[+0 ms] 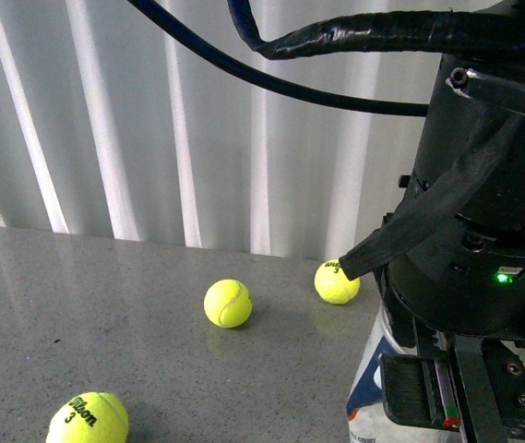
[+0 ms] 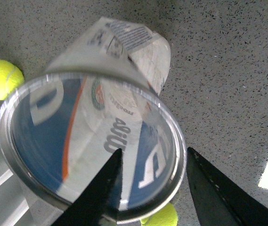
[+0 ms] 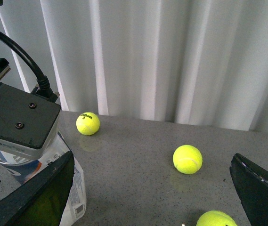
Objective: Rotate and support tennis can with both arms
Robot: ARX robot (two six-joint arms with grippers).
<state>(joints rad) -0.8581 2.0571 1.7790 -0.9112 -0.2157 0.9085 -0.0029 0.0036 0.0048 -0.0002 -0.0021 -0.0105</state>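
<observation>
- A grey speckled table stands before a white pleated curtain.
- The tennis can stands upright on the table, its label navy, white and grey with an orange stripe.
- In the front view, a bulky black arm with a small green light fills the right side and comes down over the can from above (only the can's lower label shows beneath it).
- In the left wrist view, the left gripper sits over the can's silver rim: one finger lies across the mouth and the other is outside the rim. The jaws are spread, and whether they touch the wall cannot be told.
- The right gripper is spread wide with nothing between its fingers, the can just beside one of them.
- Loose tennis balls lie around: one mid-table, one near the curtain, one marked "3" nearest the camera.
</observation>
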